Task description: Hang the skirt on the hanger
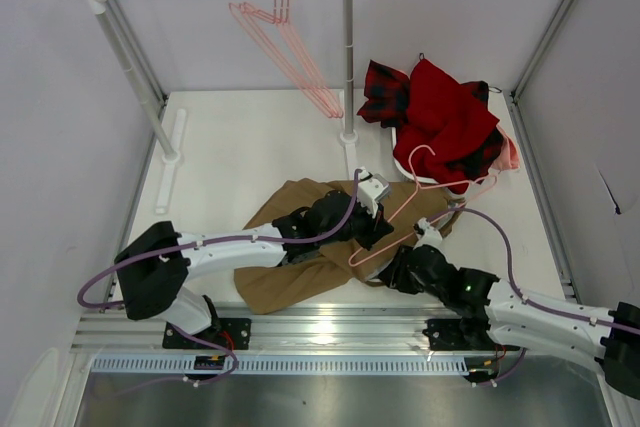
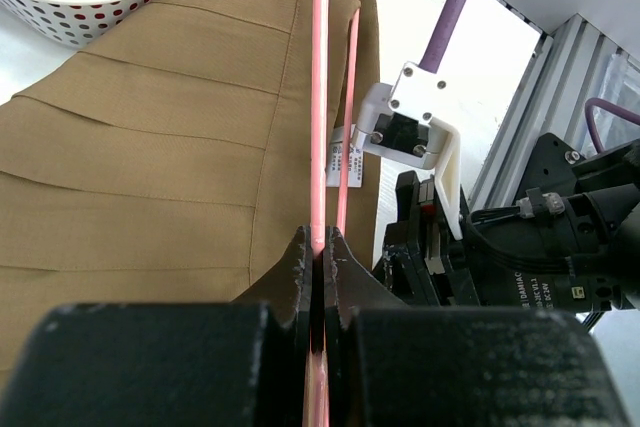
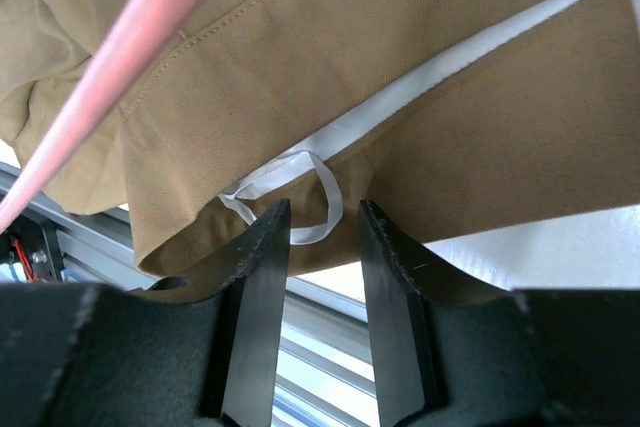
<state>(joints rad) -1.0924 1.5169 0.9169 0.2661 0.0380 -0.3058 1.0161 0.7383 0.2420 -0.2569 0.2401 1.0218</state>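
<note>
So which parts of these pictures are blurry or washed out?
Top external view: light glares off the metal rail at the near edge. Left wrist view: the body of the left gripper is blurred, the skirt sharp. Right wrist view: the pink hanger is soft, the skirt's stitching crisp.

The skirt (image 2: 150,167) is showing as matt, finely woven cloth with stitched seams, its hanging loop (image 3: 335,199) looking like smooth white tape. The hanger (image 2: 319,97) is gleaming as smooth pink plastic. The left hand (image 2: 315,252) is showing matt black, slightly rough-edged plastic. The basket (image 2: 110,2) is looking like white perforated plastic.
</note>
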